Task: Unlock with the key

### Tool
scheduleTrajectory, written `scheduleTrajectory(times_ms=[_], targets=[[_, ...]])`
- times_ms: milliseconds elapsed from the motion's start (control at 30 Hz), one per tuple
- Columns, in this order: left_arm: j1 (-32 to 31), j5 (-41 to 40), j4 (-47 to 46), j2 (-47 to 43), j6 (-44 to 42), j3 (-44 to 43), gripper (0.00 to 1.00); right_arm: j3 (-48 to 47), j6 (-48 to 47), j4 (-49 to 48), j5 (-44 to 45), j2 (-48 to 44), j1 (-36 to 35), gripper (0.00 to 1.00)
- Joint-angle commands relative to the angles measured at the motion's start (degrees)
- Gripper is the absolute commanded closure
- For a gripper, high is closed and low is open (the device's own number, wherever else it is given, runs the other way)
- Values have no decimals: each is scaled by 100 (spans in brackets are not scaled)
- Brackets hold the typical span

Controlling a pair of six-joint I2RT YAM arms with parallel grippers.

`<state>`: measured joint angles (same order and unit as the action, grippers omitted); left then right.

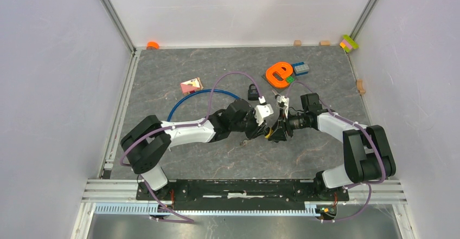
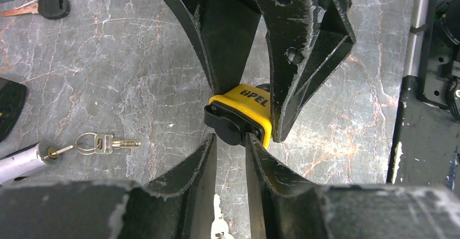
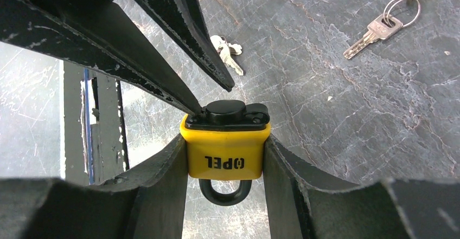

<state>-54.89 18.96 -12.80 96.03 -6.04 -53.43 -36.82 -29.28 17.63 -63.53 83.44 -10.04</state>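
Note:
A yellow padlock (image 3: 225, 152) marked OPEL hangs above the table, shackle toward the right wrist camera. My right gripper (image 3: 225, 139) is shut on its two flat sides. A round black keyhole cap sits on the lock's black underside (image 3: 228, 121). My left gripper (image 2: 232, 137) meets it head-on, and its fingertips (image 2: 212, 141) close in on either side of that cap. In the top view both grippers meet at mid-table, the left gripper (image 1: 264, 126) against the right gripper (image 1: 278, 129), with the padlock (image 1: 268, 133) between them. No key is in the lock.
A silver key on a ring (image 2: 111, 142) lies left of the padlock, and a loose silver key (image 3: 228, 52) lies under my left fingers. Farther off are a black-headed key (image 2: 48, 6), a black padlock (image 1: 253, 91), an orange letter (image 1: 279, 73), a blue cable (image 1: 190, 101) and small blocks.

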Motion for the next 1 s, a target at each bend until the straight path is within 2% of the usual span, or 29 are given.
scheduleTrajectory(times_ms=[0,300,567,600,967], targets=[[-246,-346,-203,114,171,-21,68,-74,436,-644,-988,-59,-19,100],[-507,-1016,-387,127,34,79,74,8,773,-987,-1408,-107,-76,100],[-859,-1875,-582,206,-243,178,78,121,1075,-1350,-1735,-160,-113,100],[-918,-2220,-718,220,-392,247,78,200,1291,-1627,-1868,-194,-134,100],[-1131,-2946,-893,394,-844,302,80,301,1477,-1956,-2248,-302,-282,100]])
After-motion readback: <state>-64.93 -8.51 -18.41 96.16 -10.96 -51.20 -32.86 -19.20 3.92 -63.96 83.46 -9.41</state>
